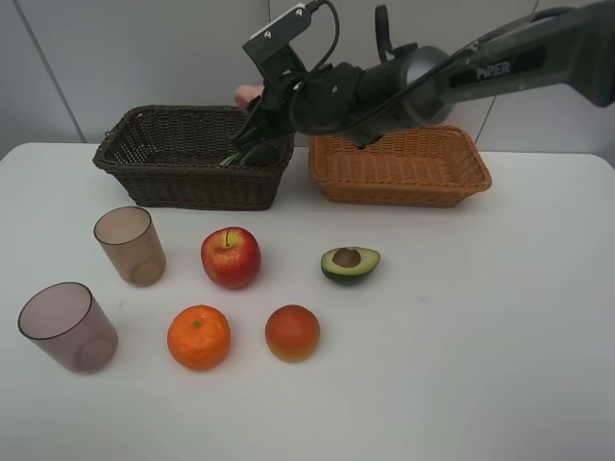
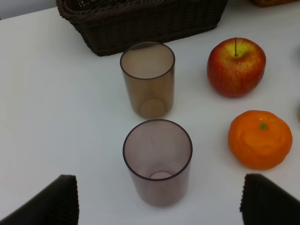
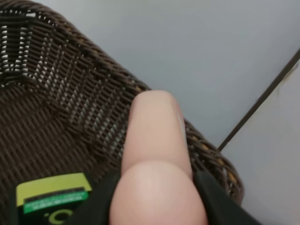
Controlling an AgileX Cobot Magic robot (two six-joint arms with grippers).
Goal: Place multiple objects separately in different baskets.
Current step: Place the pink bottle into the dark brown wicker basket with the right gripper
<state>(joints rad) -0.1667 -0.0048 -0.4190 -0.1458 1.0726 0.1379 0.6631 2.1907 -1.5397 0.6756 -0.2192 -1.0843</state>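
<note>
A plain white tabletop (image 1: 480, 336) fills the foreground. Behind it stands a pale grey wall (image 1: 144, 58), crossed by a thin dark seam (image 3: 262, 97).

There are two cups, a far cup (image 1: 130, 246) and a near cup (image 1: 68, 327). There are two baskets, one dark basket (image 1: 192, 187) and one tan basket (image 1: 399, 192). The fruit comes to four pieces, one of each kind: one apple (image 1: 231, 257), one orange (image 1: 199, 337), one reddish fruit (image 1: 292, 332) and one avocado half (image 1: 350, 264). There are two bottles, one pink bottle (image 3: 157, 154) and one dark bottle (image 3: 51, 199) with a green label, seen only in part. There is one table (image 1: 480, 336).
</note>
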